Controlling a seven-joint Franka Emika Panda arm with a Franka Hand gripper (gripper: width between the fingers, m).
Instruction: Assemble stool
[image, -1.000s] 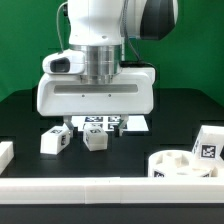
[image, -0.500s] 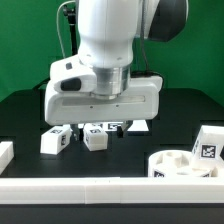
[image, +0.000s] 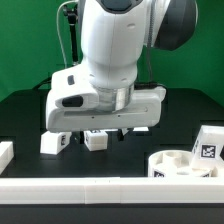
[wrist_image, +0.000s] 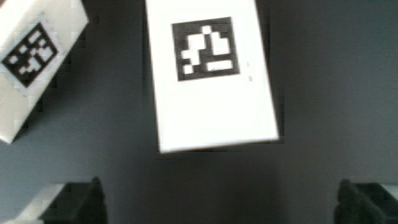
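Observation:
The round white seat disc (image: 184, 163) lies at the front on the exterior view's right, with one tagged white leg (image: 208, 141) standing in it. Two more tagged legs lie under the arm, one (image: 55, 142) further left and one (image: 96, 140) just below my gripper (image: 105, 130). In the wrist view one leg (wrist_image: 214, 75) with a square tag lies ahead of the gripper (wrist_image: 222, 205), and another leg (wrist_image: 36, 60) lies beside it. The jaws stand wide apart with only dark table between them. The fingertips (wrist_image: 71, 204) touch nothing.
A long white border rail (image: 100, 186) runs along the front edge. A short white rail end (image: 5, 152) sits at the exterior view's left. The black table is bare between the legs and the seat disc.
The arm has swung toward the exterior view's right and the gripper body has tilted and turned. The legs and the seat disc have not moved.

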